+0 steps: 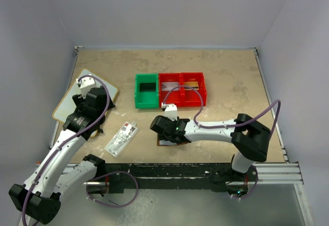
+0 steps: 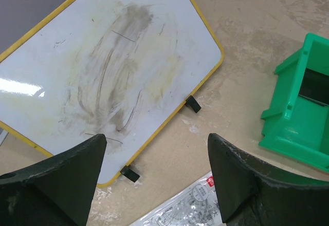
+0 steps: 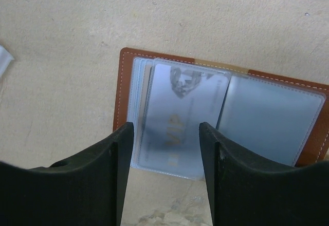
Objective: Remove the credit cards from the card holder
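The card holder (image 3: 122, 90) lies open and flat on the table, brown leather with pale clear pockets. A silver card marked VIP (image 3: 177, 115) sits in the left pocket; the right pocket (image 3: 270, 118) looks bluish and blank. My right gripper (image 3: 165, 128) is open and empty, just above the holder's near edge, its fingers straddling the VIP card. In the top view the right gripper (image 1: 165, 133) hides most of the holder (image 1: 165, 143). My left gripper (image 2: 157, 141) is open and empty, at the left by a whiteboard; it also shows in the top view (image 1: 98, 109).
A yellow-rimmed whiteboard (image 2: 103, 67) lies at the left. A clear bag with a protractor (image 1: 122, 138) lies between the arms. A green bin (image 1: 146, 90) and two joined red bins (image 1: 200, 95), with flat card-like pieces inside, stand behind the holder.
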